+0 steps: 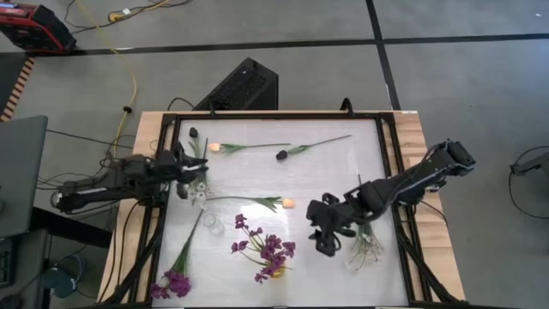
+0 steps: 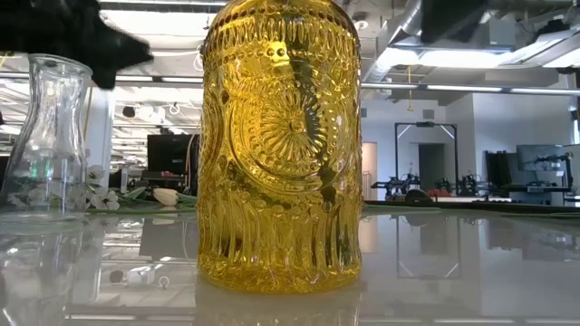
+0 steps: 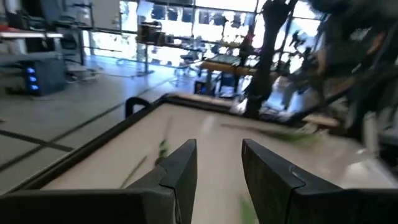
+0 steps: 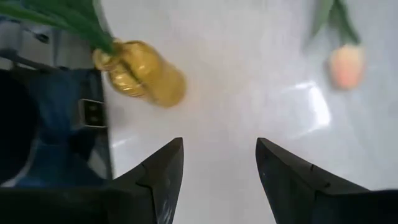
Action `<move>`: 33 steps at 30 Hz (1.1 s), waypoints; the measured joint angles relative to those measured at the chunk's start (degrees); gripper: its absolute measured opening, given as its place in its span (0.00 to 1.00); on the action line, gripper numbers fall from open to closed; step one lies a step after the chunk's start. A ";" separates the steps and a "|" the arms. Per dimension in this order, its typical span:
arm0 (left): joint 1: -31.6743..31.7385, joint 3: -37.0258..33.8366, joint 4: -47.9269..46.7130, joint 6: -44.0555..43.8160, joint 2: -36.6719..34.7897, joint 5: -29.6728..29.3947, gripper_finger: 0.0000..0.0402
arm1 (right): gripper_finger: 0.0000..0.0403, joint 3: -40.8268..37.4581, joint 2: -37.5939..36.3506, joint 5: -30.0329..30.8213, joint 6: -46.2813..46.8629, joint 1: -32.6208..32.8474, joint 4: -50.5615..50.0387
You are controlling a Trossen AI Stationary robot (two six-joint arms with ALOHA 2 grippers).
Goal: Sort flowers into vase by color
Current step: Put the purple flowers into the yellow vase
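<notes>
The low view is almost filled by a yellow pressed-glass vase (image 2: 281,145) standing upright on the glossy table (image 2: 453,263), with a clear glass vase (image 2: 45,136) just beside it and, farther back, a cream tulip head (image 2: 166,196) and small white blossoms (image 2: 98,197) lying on the surface. None of that embossed detail reaches the high view, where the yellow vase is only a small spot among purple stems.

From above, the flowers are spread over the white table (image 1: 343,172). At the near edge lie a purple cluster (image 1: 174,281) and a looser purple bunch (image 1: 268,251), with the clear vase (image 1: 213,225) between them. A cream-peach tulip (image 1: 288,203) rests mid-table; farther back are a second one (image 1: 214,148), a dark bud (image 1: 281,155) and another dark bud (image 1: 194,133).

The right gripper (image 1: 324,230) hangs over the right half of the table, just beside a thin greenish-white spray (image 1: 367,249). Its wrist view shows what the overhead cannot: the fingers (image 4: 163,171) are spread apart with nothing between them, looking down on the yellow vase (image 4: 140,74), which already has green stems in its mouth, and a peach tulip (image 4: 346,65).

The left gripper (image 1: 190,174) sits at the left edge over white blossoms (image 1: 199,190). Its wrist view shows fingers (image 3: 183,171) parted and holding nothing; the scene beyond is blurred, perhaps green stems on the table.
</notes>
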 joint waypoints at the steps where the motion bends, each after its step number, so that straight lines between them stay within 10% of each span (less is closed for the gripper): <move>1: 0.00 2.30 -2.19 -1.51 0.54 0.60 0.29 | 0.56 0.00 0.00 0.01 -1.53 -0.79 0.09; 17: -4.38 34.45 -59.17 -30.47 29.76 5.70 0.29 | 0.56 0.00 0.02 0.04 -15.65 -4.15 -1.06; 26: -17.47 30.83 -67.10 -51.59 33.94 15.13 0.29 | 0.56 0.00 0.04 0.11 -20.25 -3.18 -1.59; 33: -32.33 24.68 -53.57 -65.56 35.39 11.97 0.29 | 0.56 0.00 0.07 0.19 -21.65 -4.02 -1.98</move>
